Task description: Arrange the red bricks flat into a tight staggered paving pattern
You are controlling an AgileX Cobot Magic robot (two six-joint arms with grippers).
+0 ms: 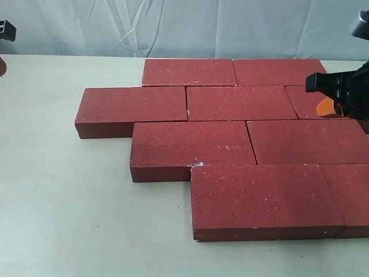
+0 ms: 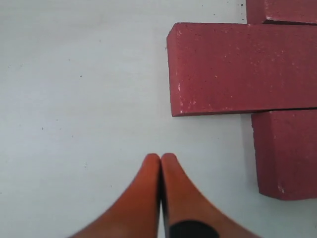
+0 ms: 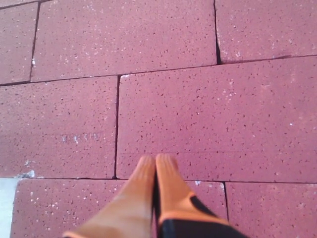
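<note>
– Bricks first: where do we have them?
– We see the red bricks (image 1: 242,133) lying flat on the pale table (image 1: 52,202), in four rows that step sideways from back to front. Two are in the back row, three in the next, then two, then two. The seams between neighbours look closed, and each row's joints sit offset from those of the row behind.
– And our right gripper (image 3: 155,161)?
– Its orange fingertips are pressed together with nothing between them. It hangs over the paving, tips above a long seam between two rows. They do not touch the surface. From the exterior view it sits at the right edge, over the third brick of the second row.
– Left gripper (image 2: 160,158)?
– Also pressed together, nothing held. It is over bare table, apart from the bricks, with the end face of the outermost brick ahead of it.
– Any marks?
– We spot a small white chip (image 1: 198,164) on a corner in the third row.
</note>
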